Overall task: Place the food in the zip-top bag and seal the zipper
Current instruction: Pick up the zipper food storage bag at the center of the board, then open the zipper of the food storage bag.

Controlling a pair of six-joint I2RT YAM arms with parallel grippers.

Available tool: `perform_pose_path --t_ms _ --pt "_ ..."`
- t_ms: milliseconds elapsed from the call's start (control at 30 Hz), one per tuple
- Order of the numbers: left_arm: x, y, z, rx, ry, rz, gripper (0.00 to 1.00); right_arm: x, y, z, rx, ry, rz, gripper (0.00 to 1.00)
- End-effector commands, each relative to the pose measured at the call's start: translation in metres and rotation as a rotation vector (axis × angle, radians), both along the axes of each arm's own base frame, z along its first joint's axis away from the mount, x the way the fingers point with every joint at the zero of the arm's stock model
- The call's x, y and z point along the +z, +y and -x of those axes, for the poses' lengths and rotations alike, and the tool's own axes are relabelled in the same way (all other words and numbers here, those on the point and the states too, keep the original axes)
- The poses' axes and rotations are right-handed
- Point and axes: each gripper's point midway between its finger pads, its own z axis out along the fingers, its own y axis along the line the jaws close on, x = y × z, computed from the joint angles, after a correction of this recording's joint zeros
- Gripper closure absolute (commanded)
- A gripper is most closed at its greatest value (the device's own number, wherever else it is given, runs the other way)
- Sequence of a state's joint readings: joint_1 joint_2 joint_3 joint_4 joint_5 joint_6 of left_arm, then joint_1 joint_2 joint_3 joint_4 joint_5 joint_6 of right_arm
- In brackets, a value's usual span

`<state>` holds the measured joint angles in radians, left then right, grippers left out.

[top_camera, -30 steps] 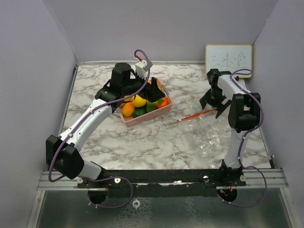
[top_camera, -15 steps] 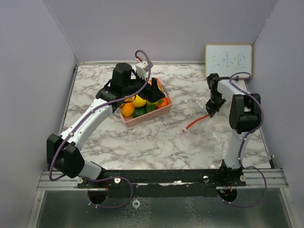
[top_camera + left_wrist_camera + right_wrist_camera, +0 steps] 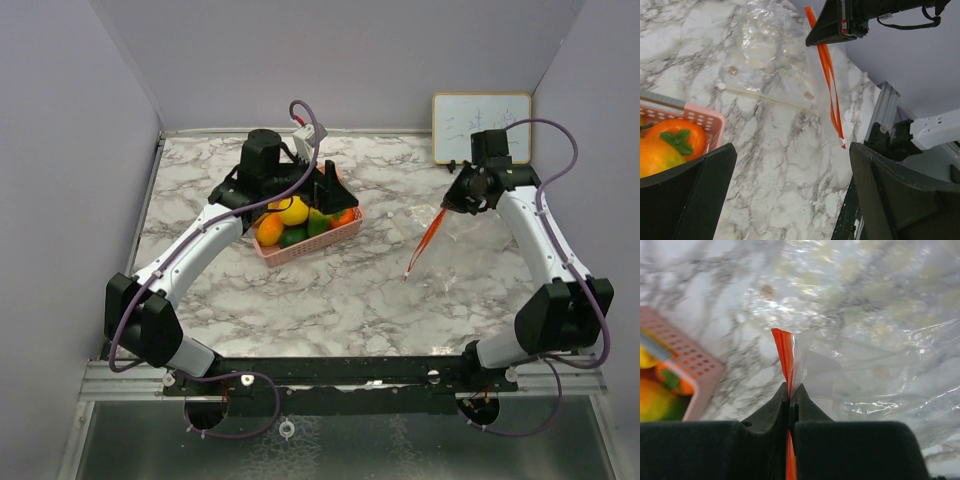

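The food (image 3: 293, 212), yellow, orange and green pieces, lies in a pink basket (image 3: 338, 236) left of centre. My left gripper (image 3: 330, 190) hovers over the basket's right end, open and empty; in its wrist view the gripper (image 3: 790, 195) spans bare marble, with an orange fruit (image 3: 675, 140) at the left. My right gripper (image 3: 455, 197) is shut on the zipper (image 3: 425, 245), the orange-red strip hanging down-left from it. The zip-top bag (image 3: 470, 250) trails below, clear and crinkled. The right wrist view shows the gripper (image 3: 790, 395) pinching the zipper (image 3: 783, 355) with the bag (image 3: 865, 340) beyond.
A small whiteboard (image 3: 482, 127) leans against the back wall at the right. Grey walls close in the marble table (image 3: 340, 300) on three sides. The basket corner (image 3: 695, 375) shows at the left of the right wrist view.
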<state>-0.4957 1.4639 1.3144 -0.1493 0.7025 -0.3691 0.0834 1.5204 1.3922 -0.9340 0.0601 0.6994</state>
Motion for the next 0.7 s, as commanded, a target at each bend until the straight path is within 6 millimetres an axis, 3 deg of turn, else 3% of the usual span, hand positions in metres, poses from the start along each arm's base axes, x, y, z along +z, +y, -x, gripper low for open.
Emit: perform_pose_path --t_ms 0,133,200,400,667 --pt "0.025 -0.029 0.024 -0.163 -0.017 0.126 0.01 0.059 0.062 -0.017 0.270 -0.230 -0.175 0.98" --pt "0.032 -0.052 0.037 -0.202 -0.067 0.129 0.08 0.091 0.097 -0.024 0.387 -0.320 -0.183 0.98" --pt "0.023 -0.062 0.040 -0.204 -0.055 0.106 0.10 0.107 0.107 -0.026 0.411 -0.357 -0.178 0.98" --pt "0.009 -0.082 0.042 -0.179 -0.054 0.063 0.16 0.130 0.115 -0.022 0.445 -0.399 -0.188 0.98" --pt "-0.017 -0.101 0.042 -0.124 -0.016 -0.004 0.22 0.143 0.118 -0.014 0.456 -0.409 -0.208 0.98"
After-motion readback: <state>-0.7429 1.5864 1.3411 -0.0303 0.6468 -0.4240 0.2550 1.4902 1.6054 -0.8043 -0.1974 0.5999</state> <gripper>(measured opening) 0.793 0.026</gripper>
